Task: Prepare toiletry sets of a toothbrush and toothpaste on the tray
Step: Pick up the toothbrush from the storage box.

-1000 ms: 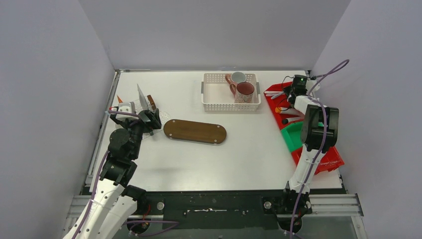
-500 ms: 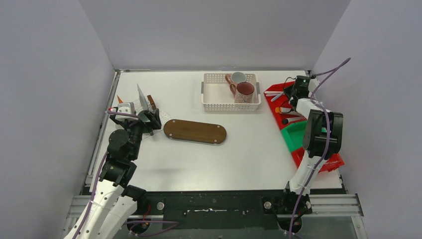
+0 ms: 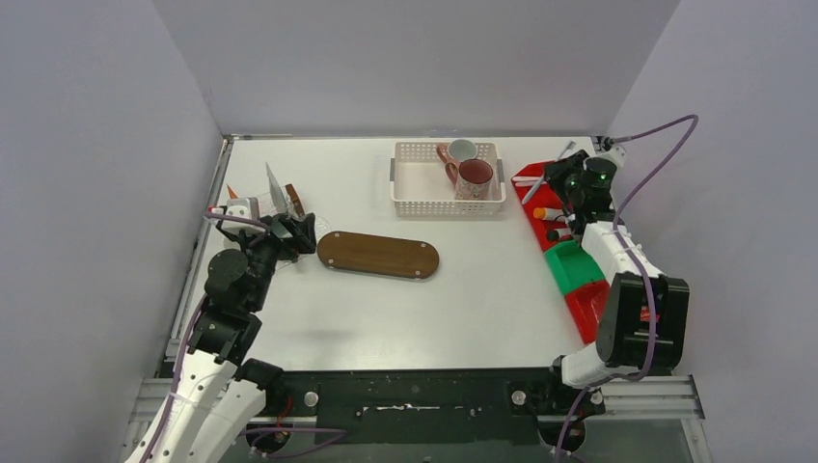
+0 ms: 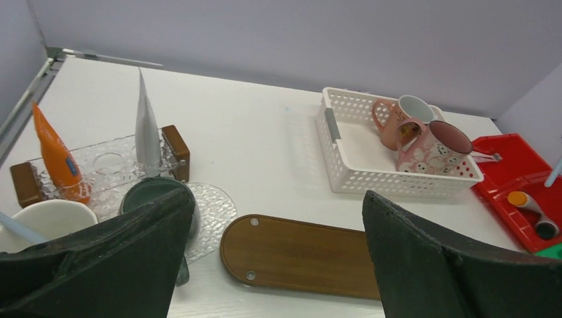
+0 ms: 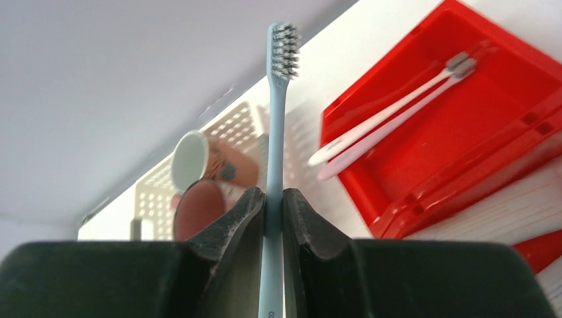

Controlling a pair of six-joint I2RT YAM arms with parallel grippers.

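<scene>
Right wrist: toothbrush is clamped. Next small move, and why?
Probably swing the right gripper left, carrying the toothbrush toward the mugs in the white basket. It is shut on the handle, bristles up, above the red bin where two more lie.

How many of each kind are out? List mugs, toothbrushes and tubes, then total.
Mugs: 4
Toothbrushes: 3, one in the right gripper
Tubes: 4
Total: 11; a slim handle in the white mug may be a fourth toothbrush.

White arm links (image 3: pixel 207 386), black joints (image 3: pixel 231 275), purple cables (image 3: pixel 680 121), black fingers (image 4: pixel 437 265)
</scene>
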